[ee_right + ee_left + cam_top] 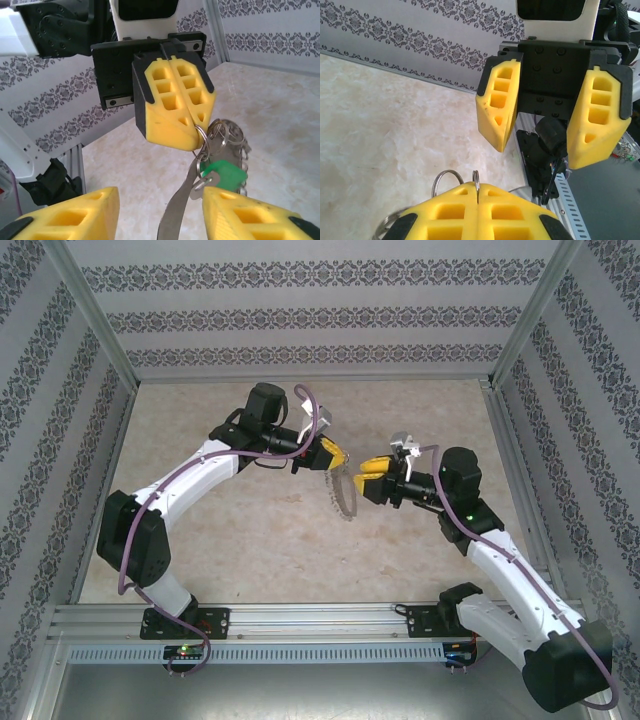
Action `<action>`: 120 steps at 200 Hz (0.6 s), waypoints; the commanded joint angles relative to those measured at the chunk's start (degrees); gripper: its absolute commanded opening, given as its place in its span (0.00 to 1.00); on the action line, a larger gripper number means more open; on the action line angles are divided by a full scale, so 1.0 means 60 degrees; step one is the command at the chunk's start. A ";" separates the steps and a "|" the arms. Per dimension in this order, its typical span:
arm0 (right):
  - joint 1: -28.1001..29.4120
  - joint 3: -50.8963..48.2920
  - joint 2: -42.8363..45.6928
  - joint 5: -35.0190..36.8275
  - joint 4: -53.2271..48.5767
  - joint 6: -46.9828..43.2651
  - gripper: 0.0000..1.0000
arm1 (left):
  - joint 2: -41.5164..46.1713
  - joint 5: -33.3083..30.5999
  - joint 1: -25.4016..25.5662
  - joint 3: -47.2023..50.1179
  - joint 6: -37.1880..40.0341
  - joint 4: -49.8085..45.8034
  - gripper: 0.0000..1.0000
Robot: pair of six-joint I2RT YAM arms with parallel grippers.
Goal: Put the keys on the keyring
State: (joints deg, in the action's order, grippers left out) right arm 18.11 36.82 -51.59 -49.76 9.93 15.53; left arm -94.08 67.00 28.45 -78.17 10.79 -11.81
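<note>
Your right gripper (157, 207) stands spread wide, holding nothing, just in front of the left gripper (192, 137). The left is clamped on the keyring (175, 216), which hangs above the table (250, 540). A green key (226, 175) dangles in the bunch. You cannot tell whether it is fully threaded, so the task looks well along but unconfirmed.

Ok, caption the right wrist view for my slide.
Left gripper, shut, dangles the keyring and a green-headed key in front of the open right gripper.
</note>
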 commanded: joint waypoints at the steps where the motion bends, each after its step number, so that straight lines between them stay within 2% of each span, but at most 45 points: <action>1: -0.0084 -0.0082 -0.0029 0.0391 0.0329 0.0178 0.40 | 0.0501 0.0123 0.0089 0.0121 -0.0323 0.0901 0.00; 16: -0.0146 -0.0195 -0.0058 0.0510 0.0627 0.0293 0.34 | 0.0570 0.0125 0.0086 0.0221 -0.0444 0.1107 0.00; 60: -0.0194 -0.0247 -0.0385 0.0254 0.1054 0.0433 0.33 | 0.0668 0.0142 0.0078 0.0365 -0.0610 0.1450 0.00; 94: -0.0118 -0.0348 -0.0766 -0.0186 0.1376 0.0504 0.44 | 0.0742 0.0112 0.0080 0.0472 -0.0857 0.1809 0.00; 120: 0.0048 -0.0437 -0.0943 -0.0348 0.1596 0.0502 0.45 | 0.0811 0.0088 0.0079 0.0532 -0.1034 0.2027 0.00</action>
State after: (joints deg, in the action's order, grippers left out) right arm 17.47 35.24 -56.71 -49.21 15.92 18.31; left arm -91.68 66.83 28.45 -75.53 6.39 -4.49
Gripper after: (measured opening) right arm 0.444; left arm 0.053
